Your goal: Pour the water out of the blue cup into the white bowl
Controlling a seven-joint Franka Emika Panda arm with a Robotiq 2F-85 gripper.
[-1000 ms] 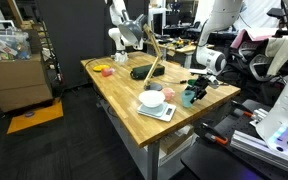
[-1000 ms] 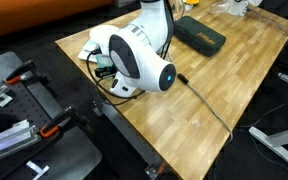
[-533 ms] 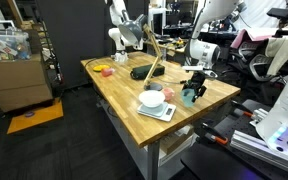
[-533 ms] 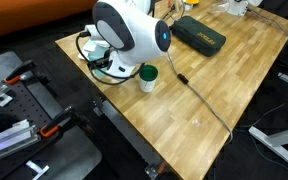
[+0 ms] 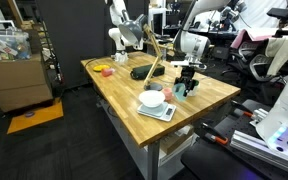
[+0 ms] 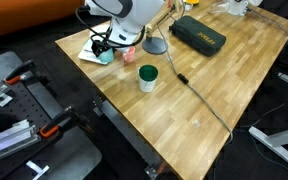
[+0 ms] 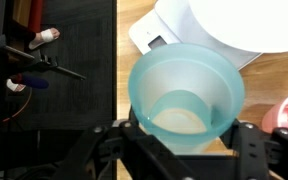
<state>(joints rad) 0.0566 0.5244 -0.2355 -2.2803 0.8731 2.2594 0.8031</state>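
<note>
Yellow lettering on the green case, too small to read, no numbers in any view

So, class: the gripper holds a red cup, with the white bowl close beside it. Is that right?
No: the cup in the gripper is pale blue, not red; the wrist view shows it. The white bowl is close beside it.

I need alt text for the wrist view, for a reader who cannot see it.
Seen from above, the gripper holds the blue cup near the edge of a wooden table. The white bowl lies just beyond it, at the top right.
</note>
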